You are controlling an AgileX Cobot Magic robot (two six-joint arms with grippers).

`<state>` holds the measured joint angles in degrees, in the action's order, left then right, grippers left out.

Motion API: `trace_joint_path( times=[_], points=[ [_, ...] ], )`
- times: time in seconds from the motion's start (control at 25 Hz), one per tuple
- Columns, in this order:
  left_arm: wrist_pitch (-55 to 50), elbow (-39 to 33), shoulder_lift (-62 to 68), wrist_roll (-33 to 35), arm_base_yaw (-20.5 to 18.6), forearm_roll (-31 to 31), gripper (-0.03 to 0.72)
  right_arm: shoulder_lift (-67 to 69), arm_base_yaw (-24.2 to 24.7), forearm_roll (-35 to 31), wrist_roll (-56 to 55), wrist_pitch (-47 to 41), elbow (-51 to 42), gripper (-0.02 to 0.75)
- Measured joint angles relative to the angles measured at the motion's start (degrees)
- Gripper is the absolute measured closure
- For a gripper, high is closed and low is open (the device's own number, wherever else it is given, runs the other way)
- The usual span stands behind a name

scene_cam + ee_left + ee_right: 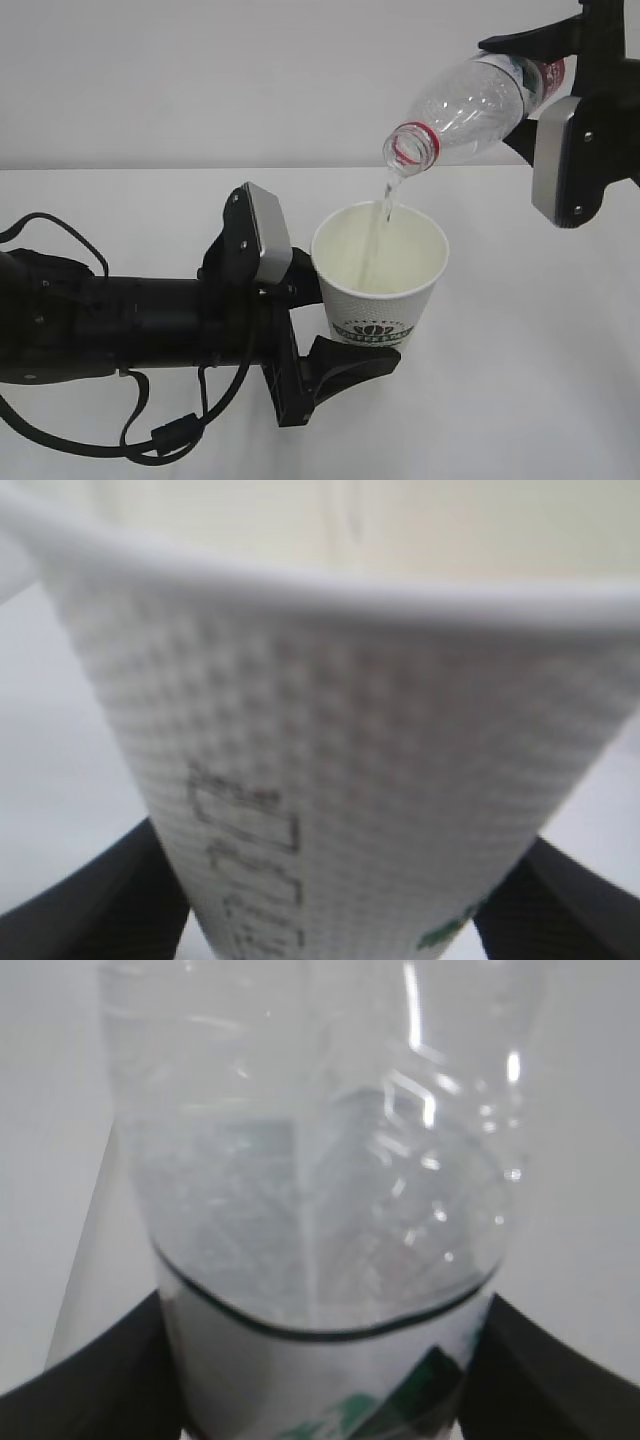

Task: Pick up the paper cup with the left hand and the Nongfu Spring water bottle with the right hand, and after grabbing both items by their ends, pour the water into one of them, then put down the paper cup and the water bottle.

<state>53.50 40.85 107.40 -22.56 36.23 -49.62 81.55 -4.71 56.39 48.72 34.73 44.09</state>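
The white paper cup [378, 285] with a green logo is held above the table, slightly tilted, by my left gripper [330, 325], which is shut on its lower part. In the left wrist view the cup [340, 750] fills the frame between two black fingers [90, 910]. My right gripper [560, 90] is shut on the labelled end of the clear Nongfu Spring water bottle [470, 105], tipped mouth-down to the left. A thin stream of water [383, 215] runs from its red-ringed mouth into the cup. The right wrist view shows the bottle [310, 1180] between the fingers [560, 1380].
A white table [520, 380] lies under both arms, with a plain pale wall [200, 80] behind it. The left arm's black cable [150, 440] loops low at the front left.
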Motion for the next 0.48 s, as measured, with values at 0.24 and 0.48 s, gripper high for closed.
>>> trace_joint_path(
  times=[0.24,0.48],
  points=[
    [-0.07,0.00,0.00,0.00,0.00,0.00,0.098,0.00,0.00,0.00,0.00,0.03,0.00,0.210],
    [-0.07,0.00,0.00,0.00,0.00,0.00,0.098,0.00,0.00,-0.12,0.00,0.03,0.00,0.210]
  ],
)
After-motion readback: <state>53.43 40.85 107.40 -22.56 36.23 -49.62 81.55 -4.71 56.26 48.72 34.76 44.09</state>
